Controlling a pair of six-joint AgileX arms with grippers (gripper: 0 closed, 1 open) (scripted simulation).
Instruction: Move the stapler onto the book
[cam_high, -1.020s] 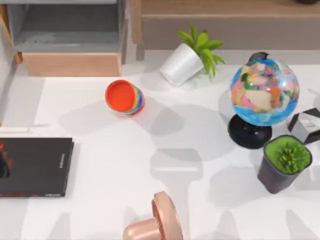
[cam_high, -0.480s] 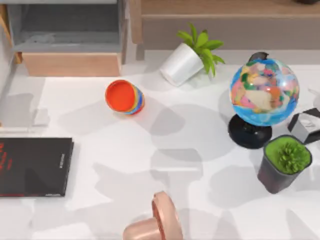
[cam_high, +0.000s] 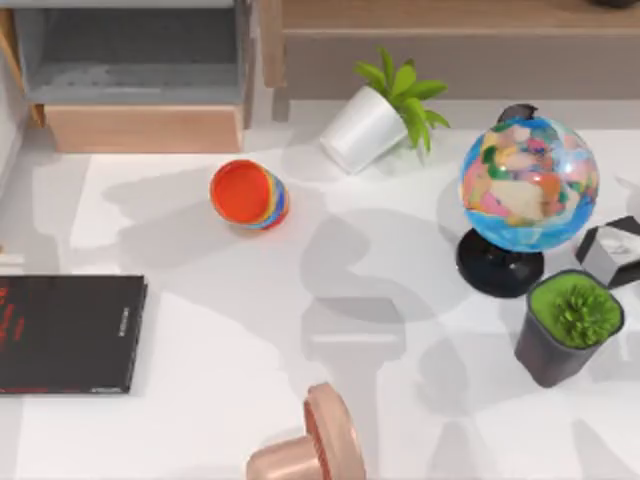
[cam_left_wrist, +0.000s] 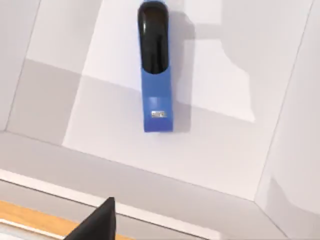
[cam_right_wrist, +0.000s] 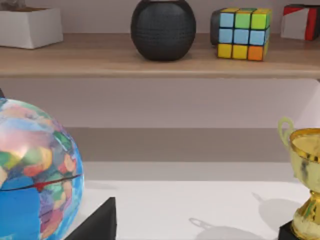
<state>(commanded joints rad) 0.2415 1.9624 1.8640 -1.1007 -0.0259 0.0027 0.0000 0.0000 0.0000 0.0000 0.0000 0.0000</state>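
Stapler: the blue stapler (cam_left_wrist: 156, 75) with a black top lies flat on a pale grey floor with low walls around it, seen in the left wrist view. It looks like the inside of a drawer or box.
Book: the black book (cam_high: 68, 334) lies flat at the left edge of the table (cam_high: 300, 300) in the top view. Nothing is on it yet.
Left gripper: a dark finger tip (cam_left_wrist: 97, 222) sits at the edge of the left wrist view, above the stapler and apart from it. I cannot tell if the gripper is open or closed.
Right gripper: a dark finger tip (cam_right_wrist: 97, 222) sits beside the globe (cam_right_wrist: 35, 170). I cannot tell its state either. This arm looks parked.
How to do it well: I think the left gripper should come straight down over the middle of the stapler, pinch its long sides, lift clear of the walls, then set it flat on the book.
Writing: the stapler has a small white label (cam_left_wrist: 158, 114), too tiny to read. The red letters on the book cannot be read either.
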